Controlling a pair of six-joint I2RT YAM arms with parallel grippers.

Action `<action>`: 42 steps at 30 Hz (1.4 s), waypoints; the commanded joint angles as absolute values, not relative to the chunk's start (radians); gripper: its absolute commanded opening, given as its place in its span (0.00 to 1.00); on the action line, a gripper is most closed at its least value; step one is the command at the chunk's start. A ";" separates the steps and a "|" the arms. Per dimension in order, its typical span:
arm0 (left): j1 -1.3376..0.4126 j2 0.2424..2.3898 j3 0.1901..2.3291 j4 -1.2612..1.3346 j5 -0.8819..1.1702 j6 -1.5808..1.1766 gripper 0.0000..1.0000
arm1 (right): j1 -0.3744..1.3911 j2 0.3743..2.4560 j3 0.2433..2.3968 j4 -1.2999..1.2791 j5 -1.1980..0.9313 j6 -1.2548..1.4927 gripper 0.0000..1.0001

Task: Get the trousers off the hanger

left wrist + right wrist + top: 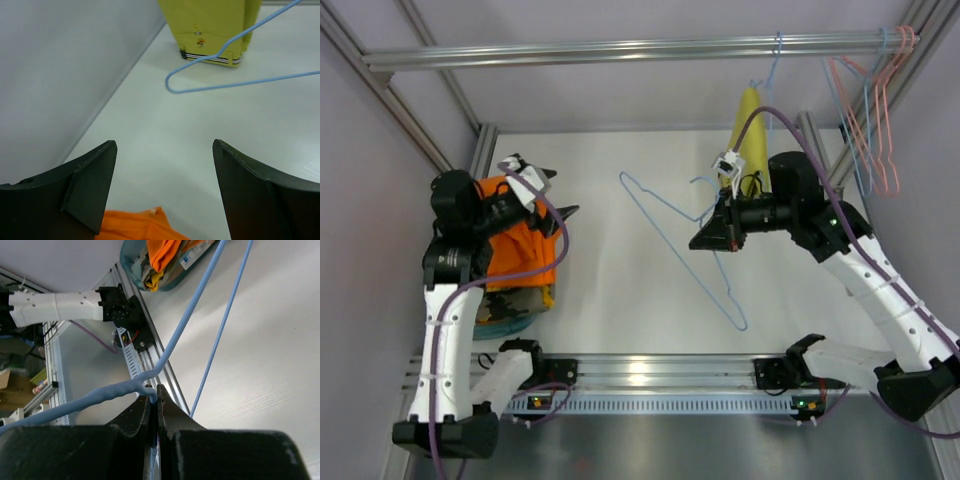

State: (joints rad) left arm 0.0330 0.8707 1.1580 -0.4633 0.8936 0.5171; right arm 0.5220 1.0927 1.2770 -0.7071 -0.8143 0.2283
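the removal is looking done: the bright orange soft cloth trousers are lying bunched over a teal basket, well apart from the thin light-blue wire hanger. next, i judge, the hanger is needing setting down. the left gripper is hovering above the trousers, spread wide and empty. the right gripper, reaching leftward, is pinching the hanger's twisted neck.

no legible text in any view, small printed mark on the yellow-green trousers at the far side too blurred to read, white and blue tag among clothes in the teal basket near left, too small to read
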 commanded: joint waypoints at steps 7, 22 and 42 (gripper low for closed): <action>-0.606 0.980 1.198 -0.472 0.597 0.814 0.78 | 0.652 1.238 1.390 -0.709 -0.836 0.161 0.00; -0.894 1.074 1.138 -0.436 0.304 0.959 0.33 | 0.729 1.255 1.373 -0.675 -0.873 0.202 0.00; -0.877 0.980 1.121 -0.436 0.219 0.799 0.00 | 0.634 1.065 1.375 -0.803 -0.601 0.081 0.99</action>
State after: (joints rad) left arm -0.8894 0.9905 1.1194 -0.4725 0.2428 0.8356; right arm 0.6380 1.1328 1.3430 -0.7387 -0.6792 0.1581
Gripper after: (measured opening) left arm 0.050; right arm 0.990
